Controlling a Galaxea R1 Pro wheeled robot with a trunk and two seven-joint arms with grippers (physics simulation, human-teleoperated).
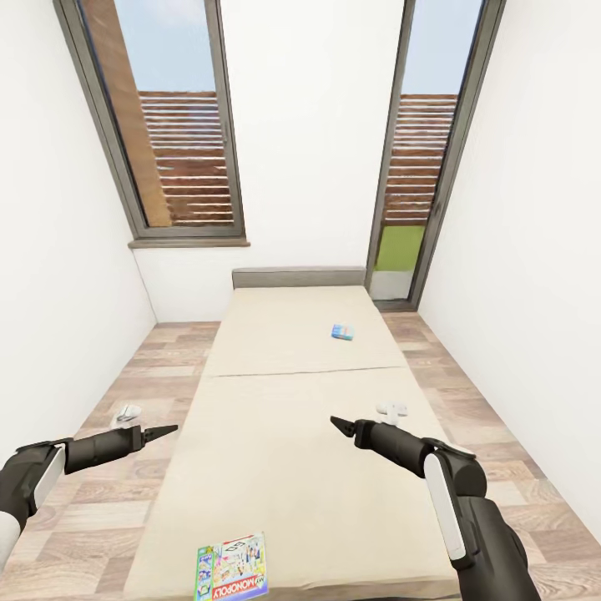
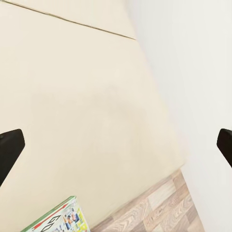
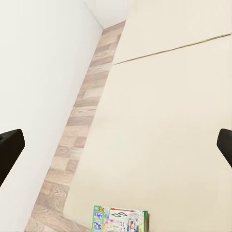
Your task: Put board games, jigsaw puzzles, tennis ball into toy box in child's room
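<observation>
Monopoly box [image 1: 232, 567] lies flat at the near end of the bed [image 1: 284, 434], close to the foot edge and a little toward the robot's left side of the mattress. Its long axis seems to run across the bed rather than along it. A second, smaller blue game box [image 1: 342, 332] sits far up the bed, near the headboard end and toward the right side.

Both arms hang out over the bed's flanks with nothing in them. The left gripper [image 1: 159, 432] hovers beside the left edge of the bed, the right gripper [image 1: 340, 426] over the mattress right of the middle. In the head view each pair of fingers looks drawn to a point, yet each wrist view shows its dark fingertips [image 2: 9, 150] [image 3: 9, 150] spread wide at the picture's sides, so I judge both hands open.

From either hand the Monopoly box lies back toward the robot and lower on the bed. The left hand looks slightly nearer, I'd say, so it has the shorter reach; the blue box suits the right.
</observation>
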